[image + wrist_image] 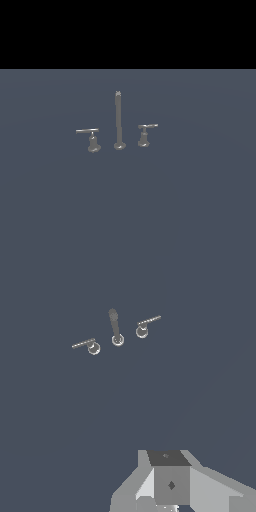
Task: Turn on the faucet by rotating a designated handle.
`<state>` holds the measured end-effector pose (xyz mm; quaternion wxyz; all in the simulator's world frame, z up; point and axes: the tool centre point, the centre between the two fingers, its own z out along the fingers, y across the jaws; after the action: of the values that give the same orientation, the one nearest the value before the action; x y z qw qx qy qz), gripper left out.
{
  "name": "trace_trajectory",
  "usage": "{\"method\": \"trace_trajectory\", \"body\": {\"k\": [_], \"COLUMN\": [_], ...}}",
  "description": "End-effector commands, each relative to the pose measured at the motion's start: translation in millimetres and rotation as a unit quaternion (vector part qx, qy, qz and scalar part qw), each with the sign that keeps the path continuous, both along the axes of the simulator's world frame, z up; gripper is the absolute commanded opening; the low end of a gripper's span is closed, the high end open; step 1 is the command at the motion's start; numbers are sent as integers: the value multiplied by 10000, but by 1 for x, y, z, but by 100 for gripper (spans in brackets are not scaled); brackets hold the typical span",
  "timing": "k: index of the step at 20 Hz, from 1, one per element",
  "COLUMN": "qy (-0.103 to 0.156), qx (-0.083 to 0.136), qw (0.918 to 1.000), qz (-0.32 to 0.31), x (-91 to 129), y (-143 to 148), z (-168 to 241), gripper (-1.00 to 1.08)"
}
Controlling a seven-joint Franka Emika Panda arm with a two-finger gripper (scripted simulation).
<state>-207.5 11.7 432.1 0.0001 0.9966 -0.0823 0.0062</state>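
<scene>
Handle (146, 131) (145, 325) well apart from pincer (170, 508), fingertips seemingly cropped

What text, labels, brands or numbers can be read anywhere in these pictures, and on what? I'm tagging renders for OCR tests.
None: no readable text in either view.
The faucet, its spout post and the smaller handle are plain grey, without lettering.
The longer-levered handle is also unmarked.
The gripper body carries only a small dark diamond mark, not a letter or number.
</scene>
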Motion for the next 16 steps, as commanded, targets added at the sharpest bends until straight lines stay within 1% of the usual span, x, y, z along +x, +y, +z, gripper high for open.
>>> {"method": "trace_trajectory", "body": {"k": [1, 4, 8, 12, 16], "qy": [3, 7, 11, 16, 20], "qx": [6, 12, 21, 30, 37], "qw": [9996, 9980, 9936, 9869, 9785], "qz": [-272, -634, -1134, -1610, -2062], "x": [13, 31, 57, 82, 106], "y": [4, 8, 12, 13, 12], "z": [-16, -36, -65, -92, -118], "gripper": [-100, -100, -100, -100, -100]}}
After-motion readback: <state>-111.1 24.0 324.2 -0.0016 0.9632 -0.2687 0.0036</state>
